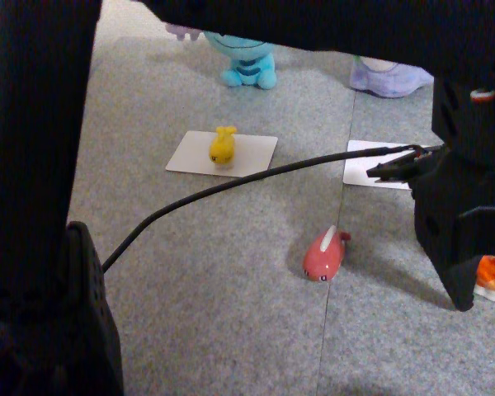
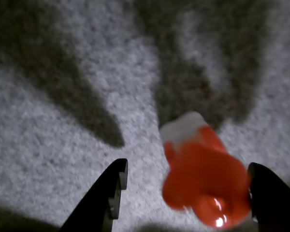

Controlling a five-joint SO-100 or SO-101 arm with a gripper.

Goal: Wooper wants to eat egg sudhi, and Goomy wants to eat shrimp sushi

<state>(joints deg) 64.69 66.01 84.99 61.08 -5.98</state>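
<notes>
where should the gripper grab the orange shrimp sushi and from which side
Grip the shrimp sushi across its rounded orange body, coming straight down from above. In the wrist view it lies on the grey carpet between the open fingers of the gripper, close against the right finger, so shifting slightly right to centre it probably helps before closing.

egg sudhi (image 1: pixel 223 145) on card (image 1: pixel 256 155), before Wooper (image 1: pixel 246 58)

My shrimp sushi (image 2: pixel 203 179), bright orange on a white base, lies on grey carpet. The yellow egg sudhi (image 1: pixel 223 145) stands on a white card before blue Wooper (image 1: pixel 246 59); lavender Goomy (image 1: pixel 389 77) sits farther right.
</notes>
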